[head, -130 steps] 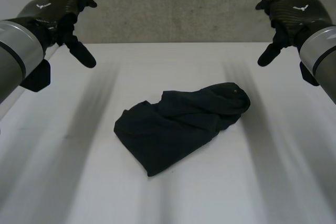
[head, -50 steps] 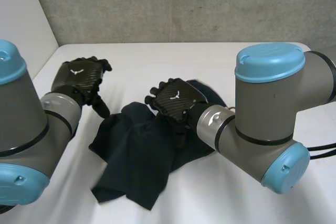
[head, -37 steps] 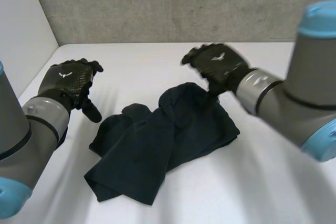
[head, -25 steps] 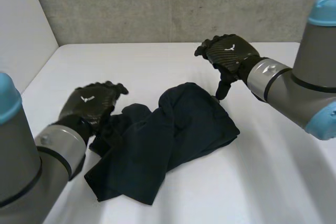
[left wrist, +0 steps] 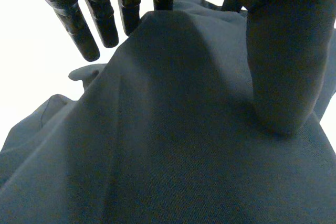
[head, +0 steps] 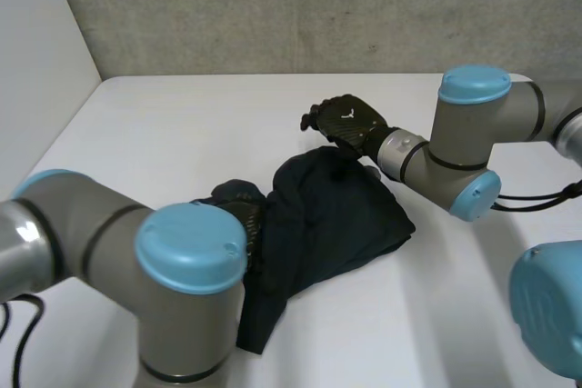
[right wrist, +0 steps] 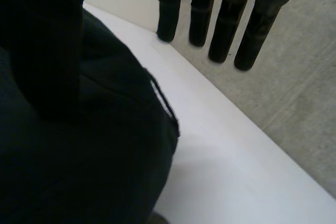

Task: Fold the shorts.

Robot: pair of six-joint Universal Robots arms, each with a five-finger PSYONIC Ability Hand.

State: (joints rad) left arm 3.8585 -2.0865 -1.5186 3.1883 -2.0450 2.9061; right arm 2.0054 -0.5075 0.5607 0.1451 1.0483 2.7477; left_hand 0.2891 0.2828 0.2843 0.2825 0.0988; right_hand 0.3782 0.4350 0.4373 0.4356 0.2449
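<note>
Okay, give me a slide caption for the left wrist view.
Left hand open over the crumpled dark shorts, thumb pressed onto the cloth.

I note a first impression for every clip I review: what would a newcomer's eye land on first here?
The dark shorts lie crumpled in the middle of the white table, with the left arm looming large in front of them in the head view. The right hand sits at the shorts' far edge and the left hand at their near-left part, both with straight fingers.
</note>
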